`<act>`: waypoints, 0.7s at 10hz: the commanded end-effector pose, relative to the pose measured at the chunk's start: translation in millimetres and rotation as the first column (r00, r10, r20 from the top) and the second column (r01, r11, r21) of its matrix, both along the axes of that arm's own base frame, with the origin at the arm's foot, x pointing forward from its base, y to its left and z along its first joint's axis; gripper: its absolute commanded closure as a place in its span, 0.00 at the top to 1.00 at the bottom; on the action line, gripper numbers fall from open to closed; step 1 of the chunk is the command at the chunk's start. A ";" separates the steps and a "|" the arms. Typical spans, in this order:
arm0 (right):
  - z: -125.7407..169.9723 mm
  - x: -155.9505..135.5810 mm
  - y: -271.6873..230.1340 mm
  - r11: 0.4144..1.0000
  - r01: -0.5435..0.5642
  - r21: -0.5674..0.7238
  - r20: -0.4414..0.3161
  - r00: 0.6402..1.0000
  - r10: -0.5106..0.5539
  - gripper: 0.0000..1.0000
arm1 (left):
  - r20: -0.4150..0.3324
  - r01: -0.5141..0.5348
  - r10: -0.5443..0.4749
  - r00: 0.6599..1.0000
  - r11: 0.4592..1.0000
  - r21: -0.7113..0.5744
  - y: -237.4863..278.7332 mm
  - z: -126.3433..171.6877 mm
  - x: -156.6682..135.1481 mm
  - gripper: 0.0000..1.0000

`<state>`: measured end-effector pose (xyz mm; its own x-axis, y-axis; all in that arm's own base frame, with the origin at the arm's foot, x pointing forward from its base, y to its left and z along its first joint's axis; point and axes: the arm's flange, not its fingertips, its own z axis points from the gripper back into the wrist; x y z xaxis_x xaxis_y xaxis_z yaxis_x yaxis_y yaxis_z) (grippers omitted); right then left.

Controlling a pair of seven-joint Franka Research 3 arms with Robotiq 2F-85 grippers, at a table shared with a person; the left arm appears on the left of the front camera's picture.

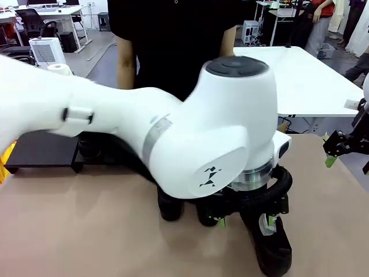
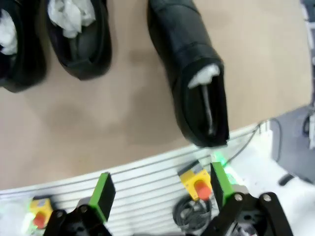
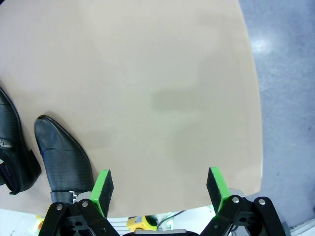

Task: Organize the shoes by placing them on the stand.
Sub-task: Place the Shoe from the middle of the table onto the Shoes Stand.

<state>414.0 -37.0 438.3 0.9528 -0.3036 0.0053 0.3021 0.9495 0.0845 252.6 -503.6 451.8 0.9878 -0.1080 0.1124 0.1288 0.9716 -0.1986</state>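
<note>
The left gripper (image 2: 162, 192) hangs released, its jaws spread wide with nothing between its green pads (image 2: 104, 192). Just ahead of one pad lies a black glossy leather dress shoe (image 2: 189, 73). Its heel opening faces the gripper and shows crumpled white paper (image 2: 205, 74), and a narrow gap separates the pad from the heel. Farther ahead and across to the other pad's side, two more black paper-stuffed shoes (image 2: 78, 42) lie side by side. All three rest on the tan table top (image 2: 123, 118). Beneath the fingers, past the table's edge, runs a white ribbed rail (image 2: 147, 177) carrying a yellow box with a red button (image 2: 197, 183).

The low matte black stand (image 1: 40, 151) sits well apart from this gripper, off toward the robot's left behind the white arm (image 1: 190, 138). A person in a black top (image 1: 167, 34) stands beyond it at the far side.

The right gripper (image 3: 161, 189) is also released and empty over bare tan surface. A perforated black shoe (image 3: 64, 162) lies just beside one pad, its toe pointing away from the gripper. Another black shoe (image 3: 12, 142) lies farther out on that same side.
</note>
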 end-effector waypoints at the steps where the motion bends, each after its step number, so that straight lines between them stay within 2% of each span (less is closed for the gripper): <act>1: -0.2 -3.1 -0.4 1.000 -0.017 -0.006 0.003 1.000 0.017 1.00 | -0.017 0.034 -0.035 0.999 0.999 -0.029 9.1 11.0 -8.9 1.00; 2: -0.2 -3.1 -0.4 1.000 -0.017 -0.006 0.003 1.000 0.017 1.00 | -0.017 0.034 -0.035 0.999 0.999 -0.029 9.1 11.0 -8.9 1.00; 4: -0.2 -3.1 -0.4 1.000 -0.017 -0.006 0.003 1.000 0.017 1.00 | 0.025 -0.018 0.016 1.000 0.999 0.050 -20.1 -13.9 5.1 1.00; 6: -0.2 -3.1 -0.4 1.000 -0.017 -0.006 0.003 1.000 0.017 1.00 | 0.045 0.039 -0.043 0.998 0.996 0.086 -49.7 -33.8 5.1 1.00; 7: -0.2 -3.1 -0.4 1.000 -0.017 -0.006 0.003 1.000 0.017 1.00 | 0.021 0.057 -0.059 0.998 0.994 0.095 -62.1 -42.1 2.3 1.00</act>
<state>413.9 -37.0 438.3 0.9528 -0.3037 0.0052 0.3022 0.9495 0.0846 251.4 -538.8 410.6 0.9752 -0.1818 0.1262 0.1973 0.9725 -0.1235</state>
